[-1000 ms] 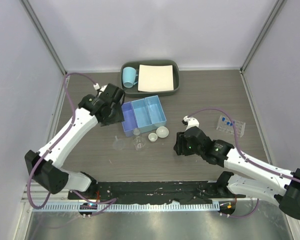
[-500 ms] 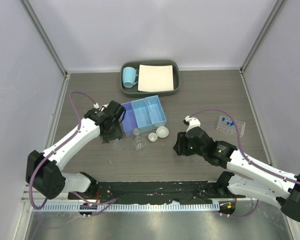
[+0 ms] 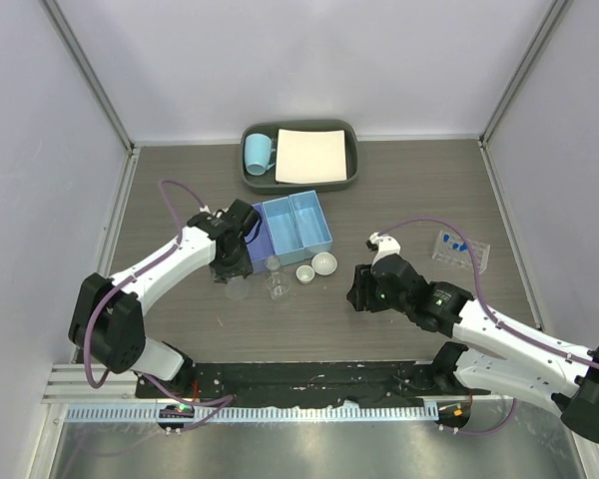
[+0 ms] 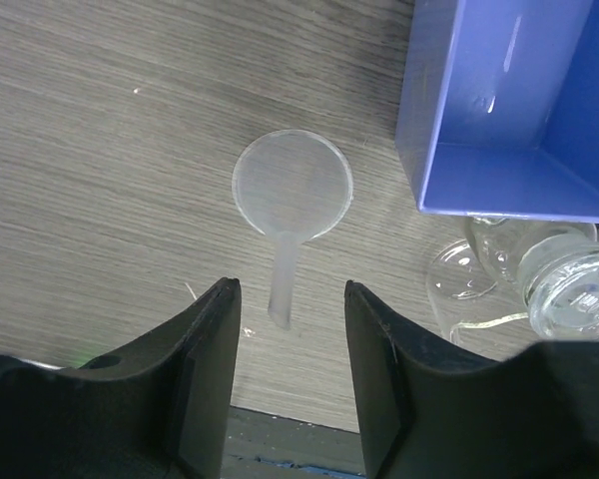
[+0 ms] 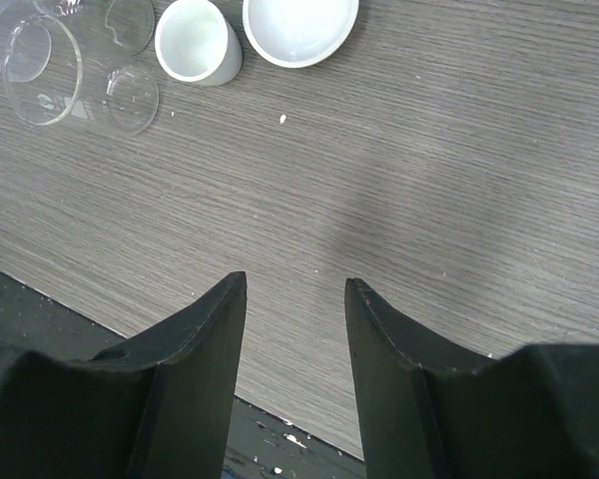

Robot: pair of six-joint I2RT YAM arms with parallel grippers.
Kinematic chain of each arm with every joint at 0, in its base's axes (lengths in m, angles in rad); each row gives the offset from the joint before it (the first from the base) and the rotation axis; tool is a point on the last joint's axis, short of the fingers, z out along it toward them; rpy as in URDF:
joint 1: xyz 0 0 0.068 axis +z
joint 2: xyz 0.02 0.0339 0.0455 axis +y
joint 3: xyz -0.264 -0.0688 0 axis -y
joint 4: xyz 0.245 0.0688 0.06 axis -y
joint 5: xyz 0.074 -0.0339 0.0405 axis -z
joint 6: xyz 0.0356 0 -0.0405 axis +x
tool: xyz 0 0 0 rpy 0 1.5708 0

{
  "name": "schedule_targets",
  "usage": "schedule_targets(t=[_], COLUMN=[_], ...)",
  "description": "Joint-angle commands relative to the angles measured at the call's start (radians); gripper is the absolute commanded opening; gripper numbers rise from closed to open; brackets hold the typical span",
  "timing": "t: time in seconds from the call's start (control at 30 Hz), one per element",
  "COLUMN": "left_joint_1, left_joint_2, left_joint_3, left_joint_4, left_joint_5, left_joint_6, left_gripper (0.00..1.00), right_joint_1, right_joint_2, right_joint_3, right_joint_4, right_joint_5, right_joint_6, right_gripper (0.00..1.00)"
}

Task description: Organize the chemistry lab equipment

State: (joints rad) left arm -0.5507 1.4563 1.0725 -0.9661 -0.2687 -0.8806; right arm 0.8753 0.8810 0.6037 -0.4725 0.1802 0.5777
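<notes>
The blue three-compartment box (image 3: 286, 228) stands mid-table. In front of it are the small clear bottle (image 3: 274, 264) and two white round dishes (image 3: 305, 273) (image 3: 324, 262). My left gripper (image 3: 226, 271) is open and empty at the box's near-left corner. It is just over a clear funnel (image 4: 291, 186), whose stem tip lies between the fingertips (image 4: 223, 299). The box corner (image 4: 509, 100) and the bottle (image 4: 571, 284) also show in the left wrist view. My right gripper (image 3: 356, 289) is open and empty over bare table, and the dishes (image 5: 198, 40) (image 5: 299, 25) lie ahead of it. The clear tube rack (image 3: 462, 250) holds blue-capped tubes (image 3: 457, 242) at the right.
A clear beaker (image 3: 278, 288) stands upright by the bottle and also shows in the right wrist view (image 5: 40, 70). The dark grey tray (image 3: 350, 170) holds a white sheet and the light-blue mug (image 3: 258, 153) at the back. The black table edge runs close behind both grippers.
My left arm has swung toward the near edge along the box's left side, bringing its gripper down over the clear funnel. The right arm has hardly moved.
</notes>
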Motion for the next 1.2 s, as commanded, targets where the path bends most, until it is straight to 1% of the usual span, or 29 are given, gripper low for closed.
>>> schedule_targets(t=[0.0, 0.13, 0.27, 0.4, 0.53, 0.57, 0.63, 0.67, 0.7, 0.8, 0.9, 0.93, 1.03, 1.17], left_joint_1=[0.0, 0.008, 0.02, 0.038, 0.055, 0.06, 0.066, 0.066, 0.064, 0.066, 0.066, 0.064, 0.066, 0.064], left_joint_2=[0.006, 0.015, 0.018, 0.013, 0.006, 0.004, -0.001, 0.001, -0.001, -0.01, -0.037, -0.051, -0.063, -0.024], left_joint_3=[0.003, -0.002, -0.016, -0.029, -0.043, -0.048, -0.049, -0.049, -0.046, -0.031, 0.036, 0.097, 0.202, 0.38], left_joint_4=[0.04, 0.052, 0.061, 0.07, 0.079, 0.081, 0.089, 0.087, 0.087, 0.072, 0.012, -0.006, -0.081, -0.14], left_joint_5=[-0.02, -0.017, -0.006, 0.0, 0.008, 0.019, 0.026, 0.034, 0.039, 0.043, 0.029, 0.026, 0.022, 0.011], left_joint_6=[0.017, 0.025, 0.037, 0.045, 0.055, 0.057, 0.061, 0.063, 0.065, 0.069, 0.08, 0.084, 0.11, 0.138], left_gripper=[0.48, 0.42, 0.32, 0.29, 0.22, 0.17, 0.1, 0.02, 0.0, 0.0, 0.0, 0.0, 0.0, 0.0], right_joint_1=[0.007, 0.007, 0.007, 0.008, 0.007, 0.007, 0.007, 0.007, 0.007, 0.008, 0.007, 0.008, 0.005, 0.008], right_joint_2=[-0.007, 0.001, 0.004, 0.007, 0.01, 0.01, 0.01, 0.009, 0.009, 0.009, 0.009, 0.007, 0.016, 0.019], right_joint_3=[-0.008, -0.009, -0.019, -0.025, -0.027, -0.028, -0.028, -0.028, -0.027, -0.028, -0.028, -0.028, -0.024, -0.025], right_joint_4=[0.028, 0.029, 0.037, 0.046, 0.049, 0.049, 0.051, 0.051, 0.049, 0.048, 0.046, 0.048, 0.049, 0.058], right_joint_5=[0.004, 0.002, 0.002, -0.007, -0.007, -0.005, -0.007, -0.007, -0.005, -0.004, -0.004, -0.004, -0.005, -0.008], right_joint_6=[-0.006, -0.004, -0.004, -0.001, 0.002, 0.002, 0.004, 0.004, 0.005, 0.005, 0.008, 0.008, 0.011, 0.016], right_gripper=[0.5, 0.5, 0.5, 0.5, 0.5, 0.5, 0.5, 0.5, 0.5, 0.5, 0.5, 0.5, 0.5, 0.5])
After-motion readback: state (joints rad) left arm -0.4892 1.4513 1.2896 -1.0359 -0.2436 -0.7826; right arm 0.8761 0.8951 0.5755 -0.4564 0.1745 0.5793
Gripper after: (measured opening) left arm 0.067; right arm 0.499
